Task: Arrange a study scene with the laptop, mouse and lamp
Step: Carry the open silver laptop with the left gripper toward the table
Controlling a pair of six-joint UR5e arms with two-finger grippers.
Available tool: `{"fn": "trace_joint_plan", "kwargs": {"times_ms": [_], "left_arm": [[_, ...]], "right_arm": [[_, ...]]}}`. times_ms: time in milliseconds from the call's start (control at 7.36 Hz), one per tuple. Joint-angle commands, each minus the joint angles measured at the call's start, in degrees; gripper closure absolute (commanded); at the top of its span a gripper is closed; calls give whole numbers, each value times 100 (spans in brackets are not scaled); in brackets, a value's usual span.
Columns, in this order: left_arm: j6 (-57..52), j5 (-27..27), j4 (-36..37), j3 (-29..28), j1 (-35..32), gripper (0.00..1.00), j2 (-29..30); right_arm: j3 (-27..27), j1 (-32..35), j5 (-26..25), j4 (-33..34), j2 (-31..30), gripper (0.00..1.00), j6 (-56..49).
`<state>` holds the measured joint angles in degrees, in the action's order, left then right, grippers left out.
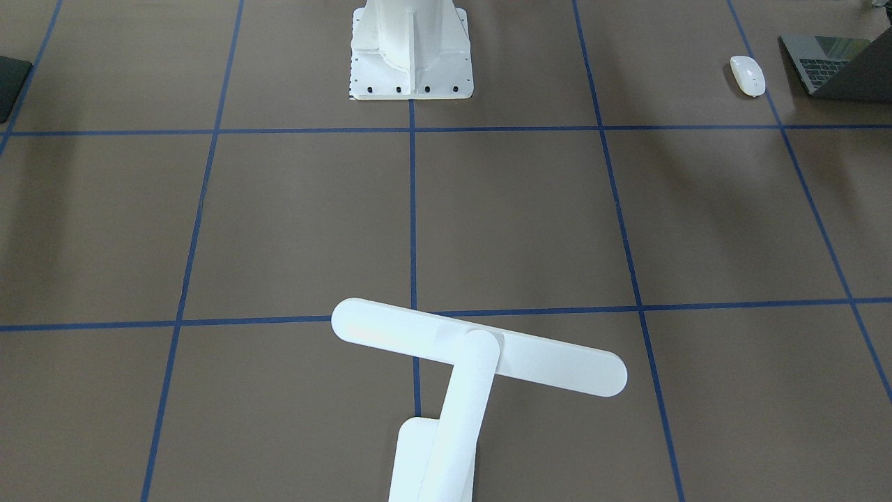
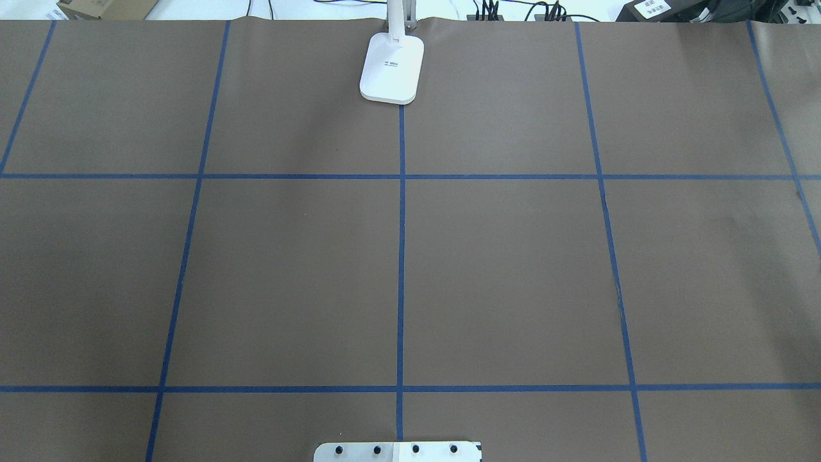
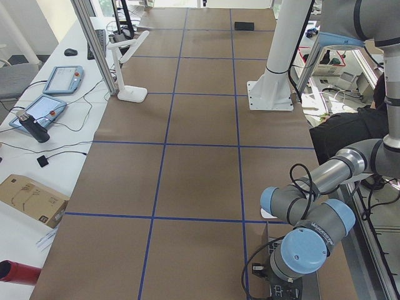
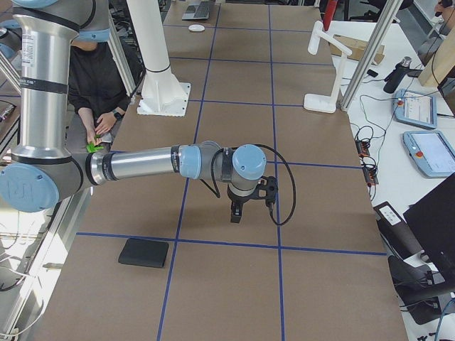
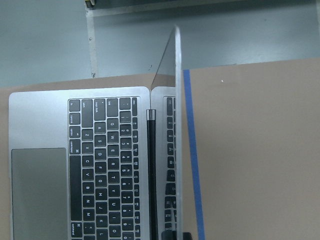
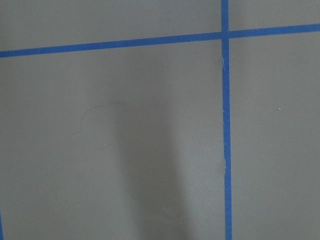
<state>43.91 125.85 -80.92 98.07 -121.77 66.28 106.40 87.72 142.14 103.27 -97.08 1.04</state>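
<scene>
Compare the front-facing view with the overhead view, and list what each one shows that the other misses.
Only the front-facing view shows the mouse, the open laptop beside it at the table's corner, and the bar head of the lamp. Only the overhead view shows the cables beyond the table's far edge. Both show the lamp, the white bolted pedestal and the brown table with its blue tape grid.

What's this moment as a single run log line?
laptop: open, left end of table | mouse: beside laptop, apart | lamp: standing, far edge | right hand: above bare table, grip open
</scene>
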Motion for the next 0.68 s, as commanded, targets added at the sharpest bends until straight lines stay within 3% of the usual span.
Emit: {"fn": "trace_joint_plan", "kwargs": {"times_ms": [0,544], "left_arm": [[3,-8,817,107,4,100,741],[126,10,2902,617,240,100,2429]], "right_arm": [[65,0,-2,-9,5,1,2],[205,0,-246,-17,-30,1,-25]]}}
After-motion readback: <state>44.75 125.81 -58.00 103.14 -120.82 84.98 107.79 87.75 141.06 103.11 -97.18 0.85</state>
